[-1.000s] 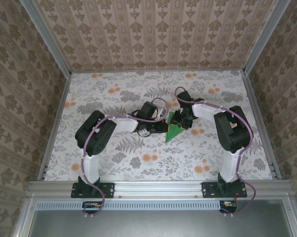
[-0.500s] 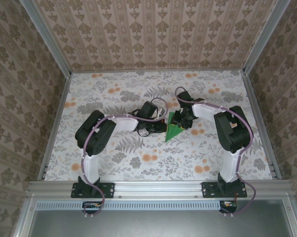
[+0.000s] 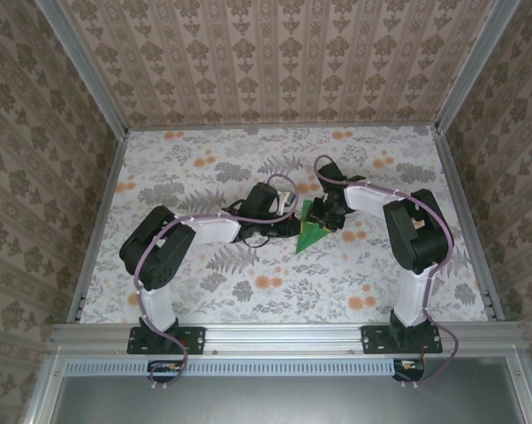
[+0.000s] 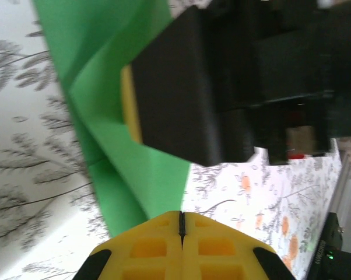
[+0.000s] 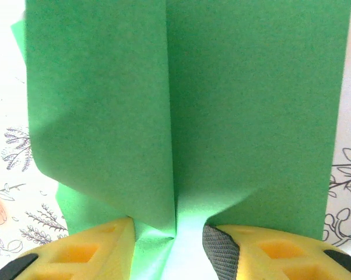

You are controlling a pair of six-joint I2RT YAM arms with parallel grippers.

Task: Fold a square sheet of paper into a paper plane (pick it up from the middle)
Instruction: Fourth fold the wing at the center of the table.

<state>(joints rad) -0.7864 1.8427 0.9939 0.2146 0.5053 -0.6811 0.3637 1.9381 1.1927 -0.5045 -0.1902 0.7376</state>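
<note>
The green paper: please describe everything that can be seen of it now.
The paper is thin, bright green and matte, and it is folded: from above it looks like a triangle pointing toward the near edge, on the floral table between the arms. In the right wrist view a centre crease runs down to the right tool, whose fingers stand on either side of it. The left tool, shut, meets its edge; whether it pinches the paper I cannot tell.
</note>
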